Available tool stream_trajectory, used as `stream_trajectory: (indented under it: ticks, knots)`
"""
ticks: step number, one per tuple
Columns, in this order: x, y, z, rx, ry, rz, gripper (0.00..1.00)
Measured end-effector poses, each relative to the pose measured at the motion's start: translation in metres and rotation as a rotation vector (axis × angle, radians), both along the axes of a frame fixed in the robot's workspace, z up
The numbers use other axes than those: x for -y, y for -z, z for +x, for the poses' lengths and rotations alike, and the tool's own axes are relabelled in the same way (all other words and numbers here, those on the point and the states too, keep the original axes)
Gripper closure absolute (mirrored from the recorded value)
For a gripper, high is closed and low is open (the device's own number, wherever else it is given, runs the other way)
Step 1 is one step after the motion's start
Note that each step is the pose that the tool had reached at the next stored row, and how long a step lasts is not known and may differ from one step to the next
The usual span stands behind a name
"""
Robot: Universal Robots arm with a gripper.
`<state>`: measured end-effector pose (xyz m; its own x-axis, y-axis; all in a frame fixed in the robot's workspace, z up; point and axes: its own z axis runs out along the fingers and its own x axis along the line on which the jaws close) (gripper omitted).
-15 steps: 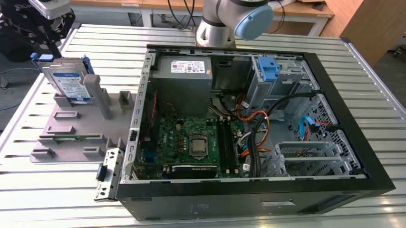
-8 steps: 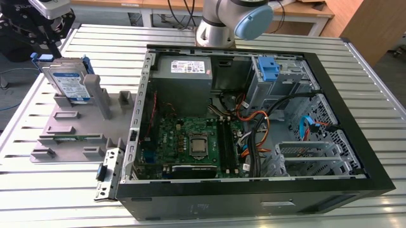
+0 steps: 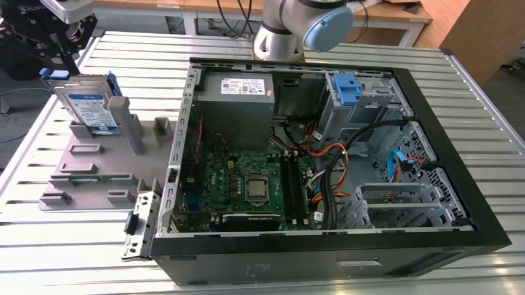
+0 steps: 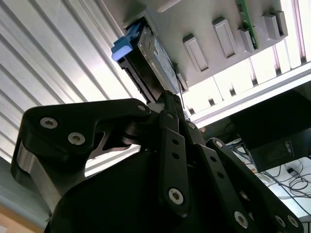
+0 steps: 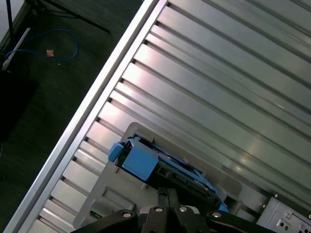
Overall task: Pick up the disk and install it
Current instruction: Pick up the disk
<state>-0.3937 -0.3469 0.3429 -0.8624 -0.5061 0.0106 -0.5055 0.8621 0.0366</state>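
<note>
- An open computer case (image 3: 328, 264) lies on its side on the slatted metal tabletop (image 3: 66, 246), nearest in the exterior view; its green motherboard (image 3: 246, 178) faces up.
- Deeper inside sits a grey power supply (image 3: 238, 92) with a white sticker; toward the exterior view's right of it, a narrow blue bracket (image 3: 348, 89) stands upright in the drive cage.
- To the exterior view's left of the case, a grey holder (image 3: 98, 166) rests on the tabletop; the disk (image 3: 88, 106) stands on edge in its far slot, outside the case, leaning slightly.
- The claw (image 3: 70, 60) hangs at the disk's upper end, beside the blue carrier tab; in the second wrist view the claw (image 4: 167, 99) reaches the disk (image 4: 155, 53); it is shut; whether it is clamped on anything cannot be told.
- Farthest, the arm (image 3: 283, 31) rises behind the case.
</note>
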Motion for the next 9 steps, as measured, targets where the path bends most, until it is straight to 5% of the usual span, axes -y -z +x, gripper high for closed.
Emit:
stream_trajectory:
  ticks: [9]
  knots:
    - [0.0000,0.0000,0.0000,0.0000,-0.012,0.0000,0.89]
